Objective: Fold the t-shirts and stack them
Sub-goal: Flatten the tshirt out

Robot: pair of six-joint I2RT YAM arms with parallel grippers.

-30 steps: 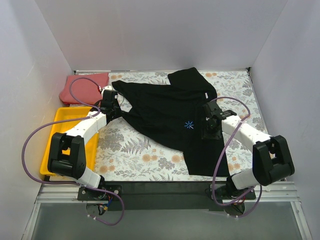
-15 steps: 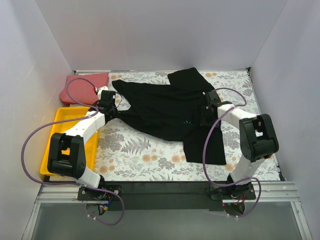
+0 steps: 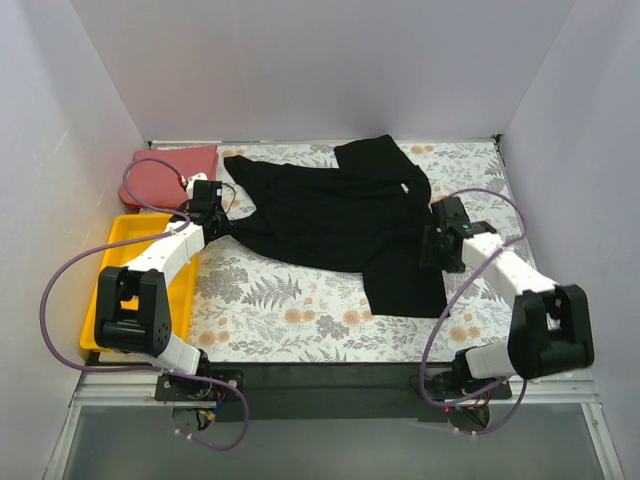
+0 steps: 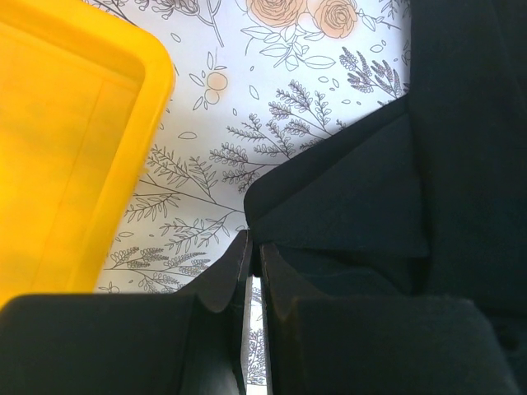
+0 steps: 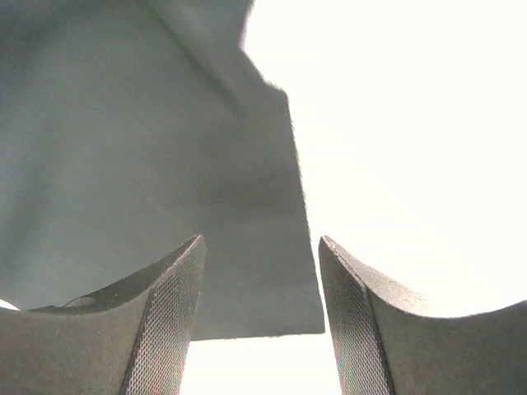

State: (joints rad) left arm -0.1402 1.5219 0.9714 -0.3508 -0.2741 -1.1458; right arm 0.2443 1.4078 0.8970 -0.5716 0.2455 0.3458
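Right wrist: black t-shirt (image 5: 148, 164) edge, surroundings overexposed.

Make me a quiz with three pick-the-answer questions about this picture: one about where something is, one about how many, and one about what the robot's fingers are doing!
1. Where is the red t-shirt?
A) at the far left corner, beyond the yellow tray
B) inside that tray
C) held up in the air

2. How many t-shirts are there?
A) one
B) two
C) four

3. The right fingers are:
A) open
B) shut on the tray
C) shut on the red t-shirt

Answers:
1 A: the top view shows it lying past the tray's far end.
2 B: there is the red one and the black t-shirt.
3 A: the right wrist view shows a wide gap between them.
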